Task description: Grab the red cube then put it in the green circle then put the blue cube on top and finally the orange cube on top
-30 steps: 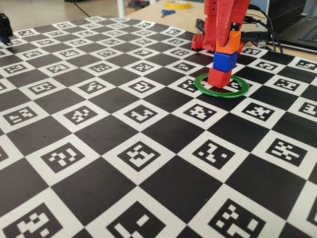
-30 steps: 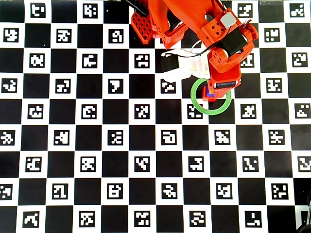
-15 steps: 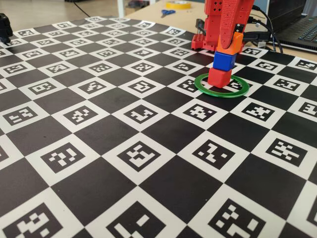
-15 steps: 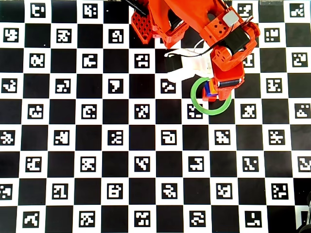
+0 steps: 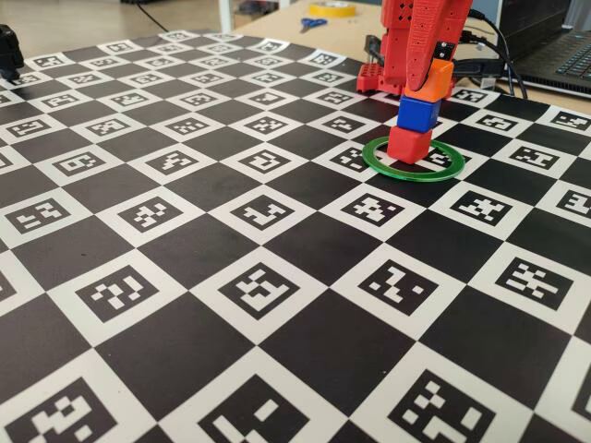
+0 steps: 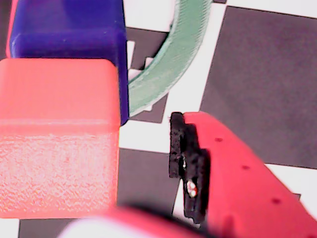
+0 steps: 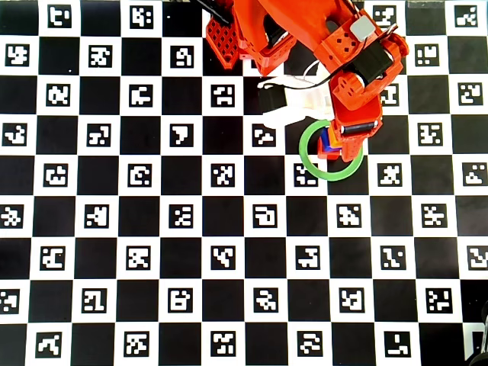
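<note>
The red cube point(image 5: 409, 144) stands inside the green circle point(image 5: 371, 160), near its middle. The blue cube point(image 5: 417, 113) sits on it, and the orange cube point(image 5: 440, 77) sits on the blue one, shifted a little to the right in the fixed view. My gripper point(image 5: 432, 66) is straight above the stack with its jaws around the orange cube. In the wrist view the orange cube point(image 6: 59, 139) fills the left, over the blue cube point(image 6: 69, 29). The black pad of one finger point(image 6: 179, 148) stands clear of the cube with a gap. The other finger is out of view.
The checkerboard mat with marker squares point(image 5: 259, 286) covers the table. The arm's base point(image 7: 229, 38) and cables point(image 7: 297, 99) lie just behind the ring. A laptop point(image 5: 559, 55), scissors point(image 5: 312, 23) and a tape roll point(image 5: 332, 8) lie off the mat's far edge.
</note>
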Motion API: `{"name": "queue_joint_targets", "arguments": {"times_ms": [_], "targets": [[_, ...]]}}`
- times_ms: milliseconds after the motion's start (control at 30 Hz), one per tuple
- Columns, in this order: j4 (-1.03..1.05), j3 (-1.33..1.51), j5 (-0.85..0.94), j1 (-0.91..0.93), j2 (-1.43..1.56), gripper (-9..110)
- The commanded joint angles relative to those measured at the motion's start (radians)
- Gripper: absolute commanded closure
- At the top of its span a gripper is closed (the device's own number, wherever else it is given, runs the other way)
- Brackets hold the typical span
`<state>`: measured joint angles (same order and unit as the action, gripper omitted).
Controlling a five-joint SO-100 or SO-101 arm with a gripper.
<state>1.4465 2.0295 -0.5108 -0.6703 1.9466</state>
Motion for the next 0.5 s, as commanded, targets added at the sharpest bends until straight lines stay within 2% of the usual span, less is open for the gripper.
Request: {"name": "queue_joint_targets", "arguments": {"times_ms": [0, 233, 467], "targets": [[0.064, -0.149, -0.005, -0.006, 0.028, 66], [0.187, -0.339, 0.032, 0.026, 0.04, 66], [0.212, -0.374, 0.169, 0.137, 0.087, 73]]}}
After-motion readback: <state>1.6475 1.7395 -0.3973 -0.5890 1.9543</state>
